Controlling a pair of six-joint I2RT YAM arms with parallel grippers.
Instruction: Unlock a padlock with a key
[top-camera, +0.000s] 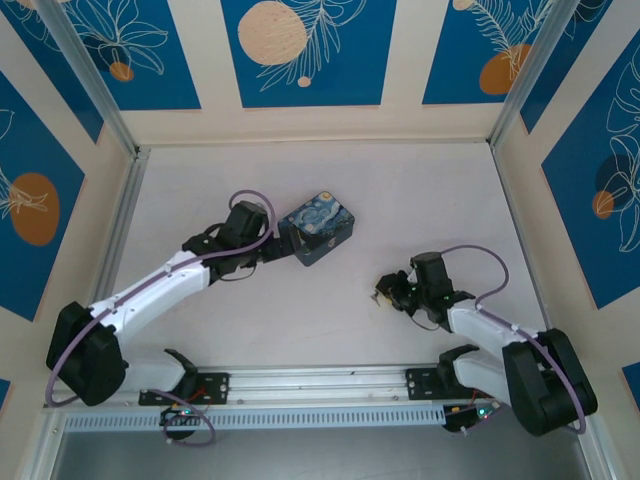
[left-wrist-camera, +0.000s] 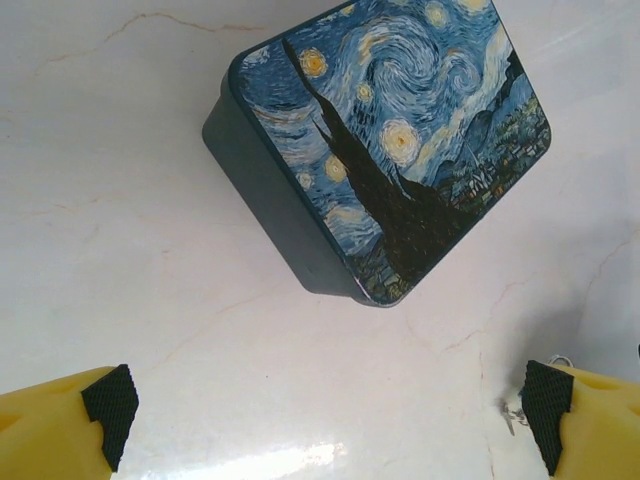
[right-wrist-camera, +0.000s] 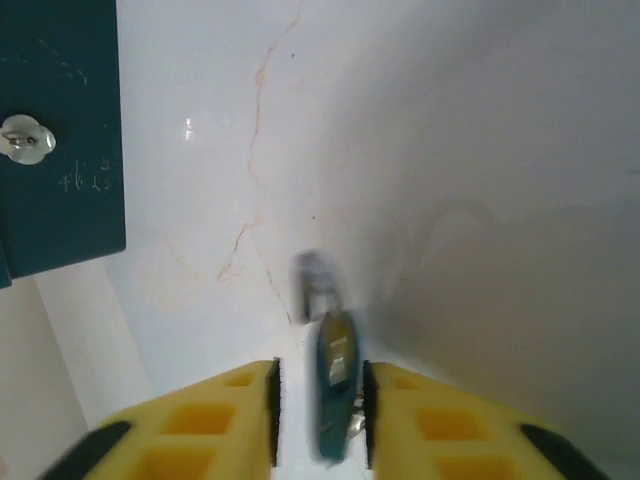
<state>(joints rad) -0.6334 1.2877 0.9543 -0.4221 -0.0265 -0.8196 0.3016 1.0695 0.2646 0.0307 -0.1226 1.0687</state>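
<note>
Padlock blurred inside slightly parted right pincer, left pincer wide open, empty, before painted tin

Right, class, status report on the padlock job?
Left gripper wide open, tin just ahead. Right gripper parted around blurred padlock, grip unclear.

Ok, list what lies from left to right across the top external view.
left gripper → Starry Night tin → right gripper
</note>
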